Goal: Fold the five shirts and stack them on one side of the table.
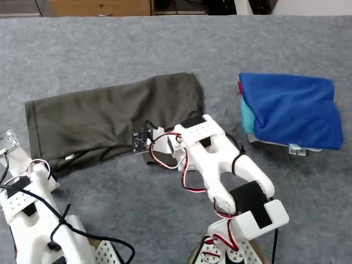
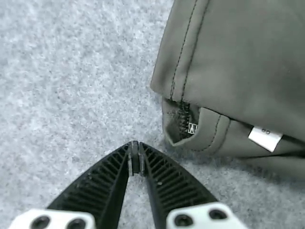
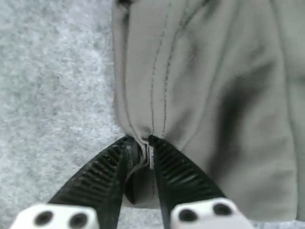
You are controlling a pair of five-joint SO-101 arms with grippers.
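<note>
A dark olive shirt (image 1: 110,118) lies partly folded across the middle-left of the grey table. My right gripper (image 3: 139,149) is shut on a pinched hem of the olive shirt (image 3: 200,95) at its near edge; in the high view the right arm (image 1: 203,143) hangs over that edge. My left gripper (image 2: 135,160) is shut with nothing in it, just short of the shirt's folded corner (image 2: 183,124), where a white label (image 2: 265,137) shows. A stack of folded shirts, blue on top (image 1: 291,110), sits at the right side.
The left arm (image 1: 33,209) stands at the near left corner. Grey felt table (image 1: 110,49) stretches open behind the olive shirt and between it and the blue stack. A wooden cabinet (image 1: 99,6) stands beyond the far edge.
</note>
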